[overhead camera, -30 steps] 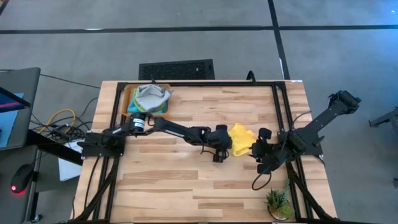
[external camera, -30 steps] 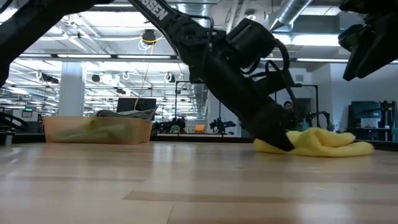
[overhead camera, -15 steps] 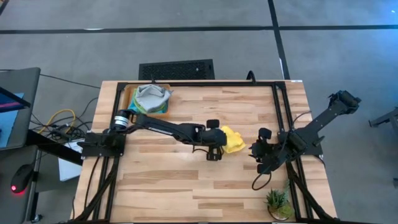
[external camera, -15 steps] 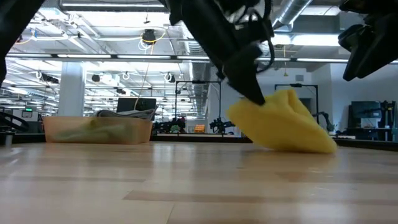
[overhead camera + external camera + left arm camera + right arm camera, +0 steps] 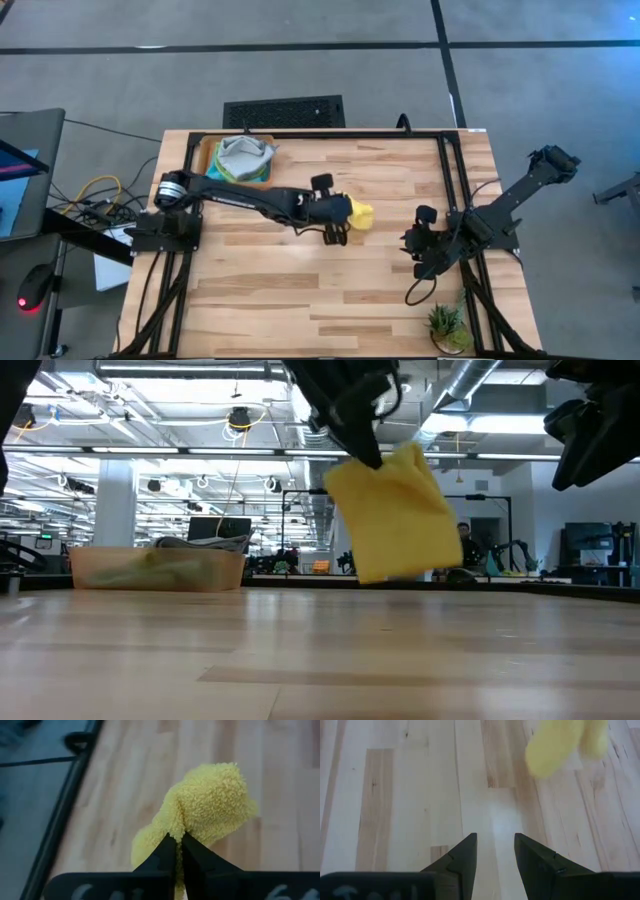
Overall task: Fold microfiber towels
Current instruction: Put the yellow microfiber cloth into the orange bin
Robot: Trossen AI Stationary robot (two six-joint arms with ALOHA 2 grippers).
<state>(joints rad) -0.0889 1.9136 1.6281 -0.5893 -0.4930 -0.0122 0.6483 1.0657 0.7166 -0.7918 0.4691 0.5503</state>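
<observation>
A yellow microfiber towel (image 5: 395, 515) hangs in the air over the middle of the table, held by my left gripper (image 5: 345, 212), which is shut on it. From above it shows as a small yellow bunch (image 5: 360, 214); in the left wrist view it bulges past the fingers (image 5: 210, 805). My right gripper (image 5: 495, 851) stands open near the table's right edge (image 5: 425, 245), with nothing between its fingers. More towels, grey on top with green and blue under it (image 5: 243, 157), lie heaped in a tray at the far left. My left gripper pinches a bunched fold of the yellow towel (image 5: 179, 834) between its two fingertips, at the middle of the towel's upper edge (image 5: 385, 458). The fingers slant downward from the table's left side. The towel hangs below them, fairly flat and smooth, lifted clear of the table.
The orange tray (image 5: 208, 160) with the heaped towels sits at the table's far left corner. A small potted plant (image 5: 446, 325) stands at the near right corner. Black frame rails (image 5: 445, 170) run along the table's sides. Bare wood lies in front of the hanging towel.
My left gripper has risen and drawn back toward the table's left, taking the yellow towel with it. The towel lay on the table a second ago; its held edge went up first, then the whole cloth came off the wood and now hangs free.
</observation>
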